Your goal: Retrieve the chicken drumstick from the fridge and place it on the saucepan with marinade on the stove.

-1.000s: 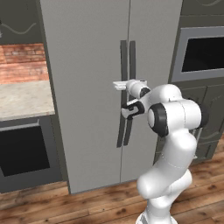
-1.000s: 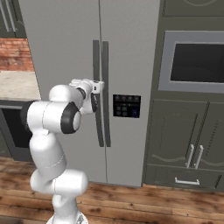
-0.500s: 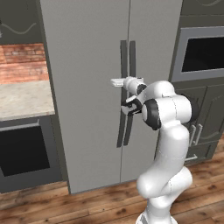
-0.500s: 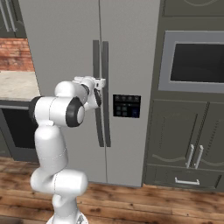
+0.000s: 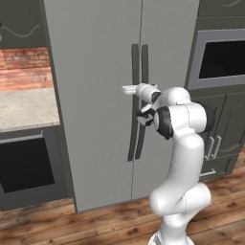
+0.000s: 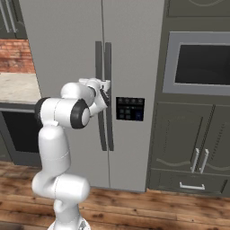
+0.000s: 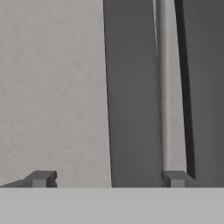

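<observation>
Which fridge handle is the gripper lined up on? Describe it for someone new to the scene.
On the tall grey fridge, two dark vertical handles flank the centre seam. It is the left handle, between the open gripper's fingertips; the right handle lies outside them.

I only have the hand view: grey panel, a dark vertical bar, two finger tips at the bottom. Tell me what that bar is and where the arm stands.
Observer: The bar is the left handle of the fridge; the gripper is up against it at about mid-height.
Operator: Confirm the doors are shut.
Observer: Both are flush and closed; nothing inside shows, so no drumstick in sight yet.
Operator: Say what flanks the fridge.
Observer: On the right, a built-in wall oven above dark cabinets; on the left, a counter with brick behind it.
Operator: Report any controls on the door.
Observer: A dark control panel sits on the right door, beside the right handle.
</observation>
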